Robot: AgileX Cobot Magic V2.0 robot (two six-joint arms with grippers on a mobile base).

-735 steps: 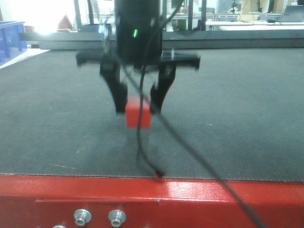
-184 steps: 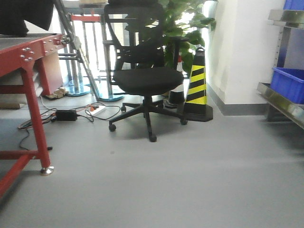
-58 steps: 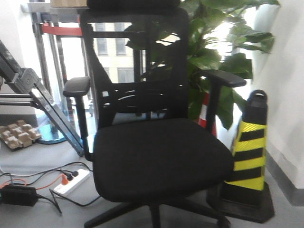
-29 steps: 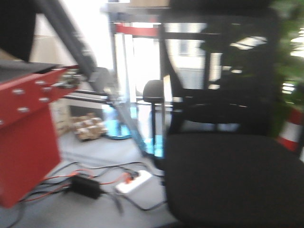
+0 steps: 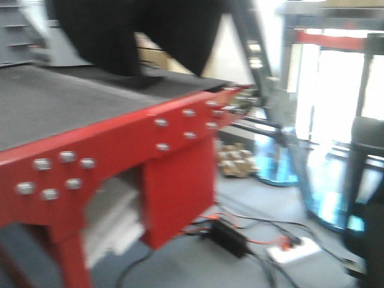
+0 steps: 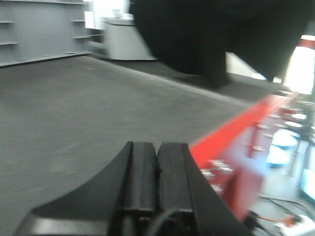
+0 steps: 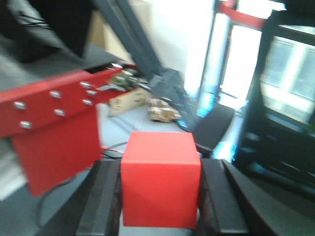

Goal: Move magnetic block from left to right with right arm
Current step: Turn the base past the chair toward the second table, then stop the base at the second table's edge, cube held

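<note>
The right gripper point(image 7: 160, 199) grasps the magnetic block point(image 7: 160, 177) in mid-air off the end of the bench point(image 7: 49, 105), mid-carry, so the next move likely calls for setting it down on the bench's right side.

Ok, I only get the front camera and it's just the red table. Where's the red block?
Observer: The right wrist camera shows the magnetic block clamped in the right gripper.
Operator: Is it on the table?
Observer: No. The red table is off to one side, and floor shows behind the block.
Operator: What about the other gripper?
Observer: The left gripper is shut with nothing in it, with the grey mat ahead of it.
</note>
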